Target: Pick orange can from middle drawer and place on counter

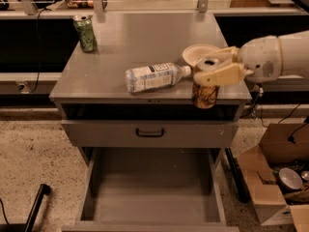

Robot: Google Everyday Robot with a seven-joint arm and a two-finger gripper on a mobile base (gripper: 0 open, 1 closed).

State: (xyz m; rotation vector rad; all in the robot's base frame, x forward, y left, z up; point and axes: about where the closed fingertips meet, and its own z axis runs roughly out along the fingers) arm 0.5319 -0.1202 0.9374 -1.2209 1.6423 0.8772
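Camera view: the only view, looking down on the cabinet from the front.
Gripper: the gripper [208, 72] was over the front right corner of the counter, reaching in from the right on a thick white arm [277, 56].
Jaws: the pale fingers [223, 74] were closed around the upper part of the orange can, one across its front and one behind.
Orange can: the orange can [205, 92] was upright in that grip, silver top showing, its lower half in front of the counter's front edge. I could not tell whether it touched the surface.
Counter: the counter [145, 37] was a flat grey top.
Middle drawer: the middle drawer [149, 192] was pulled out below, well apart from the orange can.
Drawer front: a closed grey drawer front [106, 133] with a black handle [149, 133] sat between the counter and the open drawer.
Bottle: a plastic bottle [153, 76] lay on its side near the counter's middle, cap pointing right, just beside the orange can.
Bowl: a shallow pale bowl [195, 53] sat behind the gripper.
Green can: a green can [85, 33] stood at the back left corner.
Floor: a cardboard box [268, 173] stood open on the right.
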